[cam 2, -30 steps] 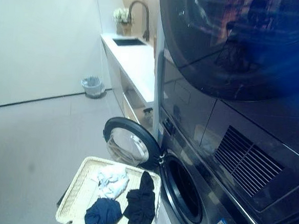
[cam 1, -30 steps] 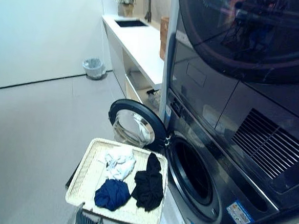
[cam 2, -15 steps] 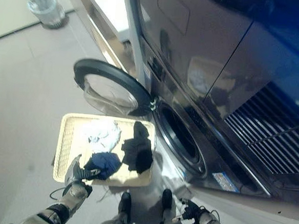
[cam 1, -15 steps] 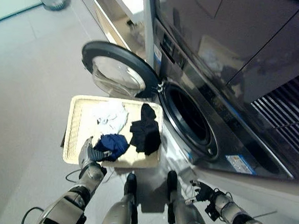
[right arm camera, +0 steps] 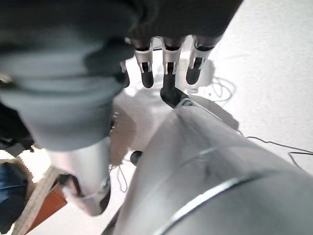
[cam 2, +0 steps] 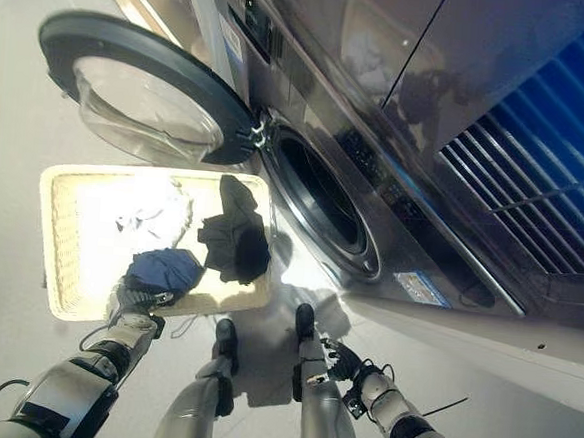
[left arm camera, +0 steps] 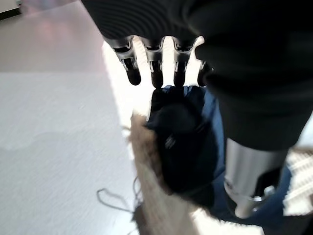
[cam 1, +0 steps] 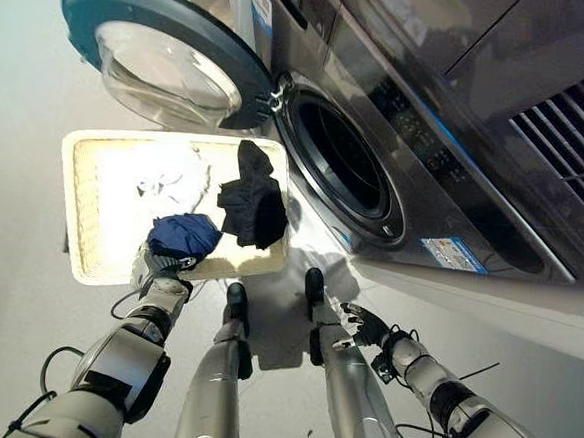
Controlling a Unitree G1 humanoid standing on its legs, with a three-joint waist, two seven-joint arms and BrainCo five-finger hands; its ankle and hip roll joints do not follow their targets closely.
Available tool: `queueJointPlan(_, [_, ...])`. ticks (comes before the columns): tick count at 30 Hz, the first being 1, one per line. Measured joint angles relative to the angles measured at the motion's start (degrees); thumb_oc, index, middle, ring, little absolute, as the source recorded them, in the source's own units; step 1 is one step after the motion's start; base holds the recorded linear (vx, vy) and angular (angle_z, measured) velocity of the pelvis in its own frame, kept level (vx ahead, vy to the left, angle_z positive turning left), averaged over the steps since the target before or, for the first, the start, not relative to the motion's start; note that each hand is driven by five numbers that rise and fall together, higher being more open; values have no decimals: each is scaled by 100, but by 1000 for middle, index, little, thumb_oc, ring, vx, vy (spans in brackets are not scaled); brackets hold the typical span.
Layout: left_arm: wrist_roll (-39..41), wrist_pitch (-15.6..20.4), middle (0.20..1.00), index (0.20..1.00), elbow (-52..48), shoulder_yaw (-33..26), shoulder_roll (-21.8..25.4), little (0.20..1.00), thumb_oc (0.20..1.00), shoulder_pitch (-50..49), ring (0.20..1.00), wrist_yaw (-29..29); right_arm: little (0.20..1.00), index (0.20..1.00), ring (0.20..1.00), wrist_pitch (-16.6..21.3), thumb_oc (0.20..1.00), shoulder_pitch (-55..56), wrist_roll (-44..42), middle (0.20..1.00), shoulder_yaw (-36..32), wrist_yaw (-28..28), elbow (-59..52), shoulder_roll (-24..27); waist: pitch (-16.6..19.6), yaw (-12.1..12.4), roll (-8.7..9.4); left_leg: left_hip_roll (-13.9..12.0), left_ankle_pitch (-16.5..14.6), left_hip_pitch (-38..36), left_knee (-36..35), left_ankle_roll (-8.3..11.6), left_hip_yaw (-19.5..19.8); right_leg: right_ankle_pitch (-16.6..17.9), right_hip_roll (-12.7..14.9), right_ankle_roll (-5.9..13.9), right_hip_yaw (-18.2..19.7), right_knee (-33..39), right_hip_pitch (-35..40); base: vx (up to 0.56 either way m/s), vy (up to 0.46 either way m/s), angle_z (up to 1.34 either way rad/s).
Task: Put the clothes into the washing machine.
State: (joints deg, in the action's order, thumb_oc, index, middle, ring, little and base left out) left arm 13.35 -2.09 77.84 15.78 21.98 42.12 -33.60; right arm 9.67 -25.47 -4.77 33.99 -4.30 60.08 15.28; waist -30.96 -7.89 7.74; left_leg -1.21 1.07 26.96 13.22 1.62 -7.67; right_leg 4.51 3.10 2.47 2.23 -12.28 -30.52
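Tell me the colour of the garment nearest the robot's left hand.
Dark blue garment, by the left hand; clearest in the left eye view.

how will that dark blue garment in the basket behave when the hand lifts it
Probably floppy: the dark blue garment lies bunched in soft folds in the basket. Likely light, and apt to sag and trail from the left hand beside it.

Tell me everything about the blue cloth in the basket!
The blue cloth is dark navy, soft and crumpled into a rounded bundle. It lies in the woven cream basket, near the edge closest to the robot, beside a black cloth and below a white one. The left robot hand is right at its near edge; its fingers look straight, not closed on it.
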Motion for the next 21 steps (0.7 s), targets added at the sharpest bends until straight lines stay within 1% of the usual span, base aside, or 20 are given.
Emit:
queueJointPlan(1, [62,-8,1000,1000,14,0,58,1000,1000,66,1000,-34,1000,1000,1000,-4,1000,5,-152,1000,46,45,-153,16,27,-57,40,-11,-81,199,149,-11,8,-22,1,2,-20,-90,-172,-38,-53,2])
queueJointPlan(4, [123,-25,1000,1000,12,0,140,1000,1000,168,1000,-48,1000,1000,1000,-4,1000,-31,-277,1000,43,100,-282,17,29,-80,43,-6,-90,408,250,-25,17,-5,4,14,-20,-133,-346,-24,-29,1])
queueJointPlan(6, [223,-137,1000,1000,71,27,335,1000,1000,509,1000,-95,1000,1000,1000,-5,1000,-87,-551,1000,85,229,-532,34,34,-131,52,-33,-188,980,675,-58,55,-22,-8,-10,-15,-405,-845,0,0,0])
queueJointPlan(7, [223,-137,1000,1000,71,27,335,1000,1000,509,1000,-95,1000,1000,1000,-5,1000,-87,-551,1000,85,229,-532,34,34,-131,52,-33,-188,980,675,-58,55,-22,-8,-10,-15,-405,-845,0,0,0])
queueJointPlan(8, [347,-201,1000,1000,142,20,358,1000,1000,571,1000,-100,1000,1000,1000,-14,1000,-78,-651,1000,105,259,-550,44,34,-224,52,-39,-275,1061,860,-59,65,-65,-6,6,-15,-550,-918,-6,-48,-2])
queueJointPlan(10, [377,-227,1000,1000,214,26,386,1000,1000,622,1000,-101,1000,1000,1000,-15,1000,-59,-715,1000,128,309,-664,89,45,-241,62,-42,-364,1180,1039,-50,78,-154,-3,16,-8,-739,-1042,-27,-55,-3])
queueJointPlan(11, [376,-240,1000,1000,236,50,535,1000,1000,874,1000,-103,1000,1000,1000,-4,1000,-35,-896,1000,148,417,-943,218,70,-257,108,-44,-532,1635,1425,-58,165,-368,1,45,19,-1193,-1542,-42,-43,0])
queueJointPlan(12, [377,-236,1000,1000,235,60,586,1000,1000,955,1000,-102,1000,1000,1000,-4,1000,-58,-932,1000,141,451,-982,233,74,-257,113,-35,-541,1762,1484,-59,169,-377,-1,46,20,-1251,-1670,-14,-48,-2])
queueJointPlan(13, [377,-194,1000,1000,237,148,673,1000,1000,1101,1000,-162,1000,1000,1000,-7,1000,-108,-1026,1000,108,515,-995,257,75,-300,116,-55,-525,2058,1616,-74,180,-319,-22,36,26,-1314,-1938,-21,-42,0])
queueJointPlan(14, [379,-101,931,931,258,152,735,931,931,1100,931,-204,1000,1000,1000,-7,1000,-112,-1076,1000,114,558,-996,270,74,-327,115,-53,-536,2143,1696,-60,198,-294,-38,7,41,-1389,-2028,-11,-46,-6])
queueJointPlan(15, [386,-82,545,545,266,153,770,545,545,1088,545,-205,1000,1000,1000,-7,1000,-113,-1107,1000,126,572,-1000,270,75,-354,115,-56,-548,2158,1722,-54,216,-294,-43,8,45,-1392,-2034,-35,-41,-5])
queueJointPlan(16, [479,-31,420,420,273,143,792,420,420,1101,420,-183,1000,1000,1000,-6,1000,-90,-1136,1000,137,575,-1041,294,76,-386,117,-53,-555,2164,1718,-52,244,-309,-57,33,43,-1361,-2031,-41,-53,-3])
queueJointPlan(17, [562,26,241,241,265,143,795,241,241,1107,241,-179,1000,1000,1000,-5,1000,-88,-1153,1000,155,574,-1048,314,76,-382,117,-49,-558,2173,1717,-52,282,-319,-57,14,44,-1352,-2034,-45,-80,-3])
queueJointPlan(18, [632,191,200,200,266,137,830,200,200,1090,200,-179,1000,1000,1000,4,1000,-71,-1165,1000,172,574,-1043,346,76,-375,118,-12,-555,2199,1702,-65,349,-301,-66,-3,44,-1326,-2050,-40,-91,-2])
queueJointPlan(19, [643,235,200,200,266,137,854,200,200,1079,200,-179,1000,1000,1000,4,1000,-65,-1165,1000,173,573,-1043,355,77,-374,119,0,-555,2210,1701,-65,374,-299,-68,-3,44,-1327,-2059,-40,-98,0])
queueJointPlan(21, [862,567,200,200,164,94,921,200,200,1046,200,-165,1000,1000,1000,35,1000,-26,-1165,1000,177,565,-1045,367,79,-369,122,42,-518,2251,1587,-35,488,-266,-87,5,43,-1228,-2080,-38,-93,5])
